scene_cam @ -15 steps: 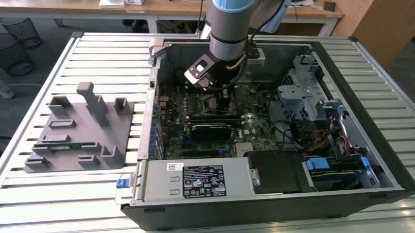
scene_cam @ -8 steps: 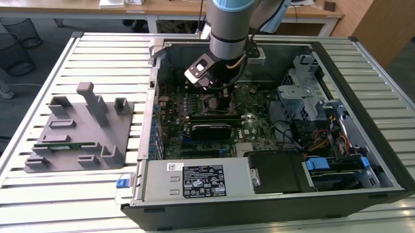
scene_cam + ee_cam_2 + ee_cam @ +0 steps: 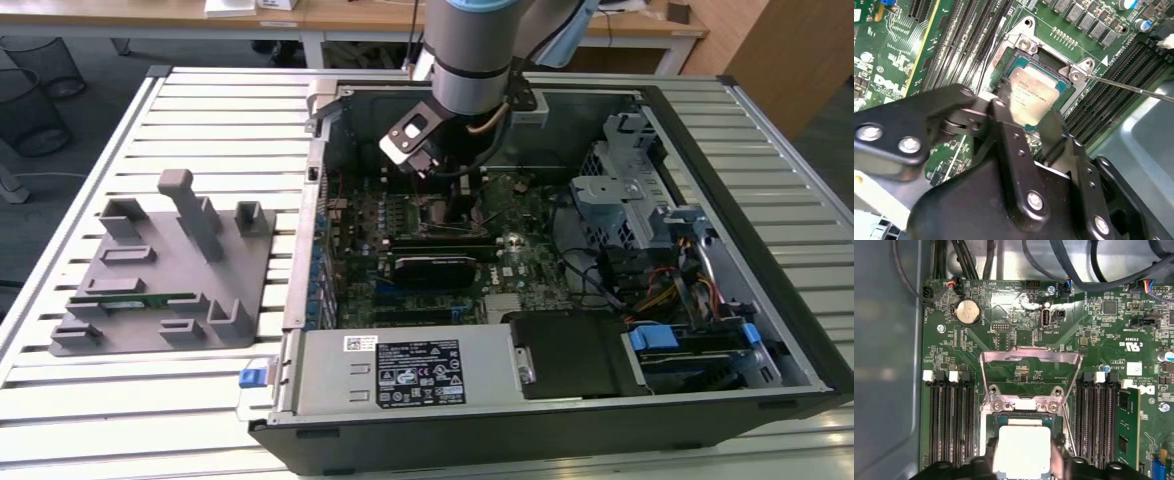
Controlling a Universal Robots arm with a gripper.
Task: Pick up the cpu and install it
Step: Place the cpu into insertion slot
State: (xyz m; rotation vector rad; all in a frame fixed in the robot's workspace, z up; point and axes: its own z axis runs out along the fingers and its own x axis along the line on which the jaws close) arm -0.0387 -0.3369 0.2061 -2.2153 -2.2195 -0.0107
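The cpu [image 3: 1021,447] is a pale silver square chip at the open socket [image 3: 1026,45] on the green motherboard [image 3: 1019,340]. My gripper [image 3: 1023,460] has one black finger on each side of the chip, at its edges, and is not yet shut on it. In the second wrist view the cpu [image 3: 1031,95] sits between the fingers [image 3: 1004,125] and within the socket's metal frame; I cannot tell whether it rests in the socket. The load plate [image 3: 1029,365] stands folded back. In the exterior view the gripper [image 3: 447,195] reaches down into the open computer case [image 3: 320,200].
A grey fixture plate [image 3: 160,265] with a green memory stick [image 3: 134,298] lies at the exterior view's left. The case holds a power supply [image 3: 400,370], a drive cage [image 3: 627,190] and cables. Memory slots [image 3: 949,415] flank the socket; the thin lever [image 3: 1124,85] sticks out beside it.
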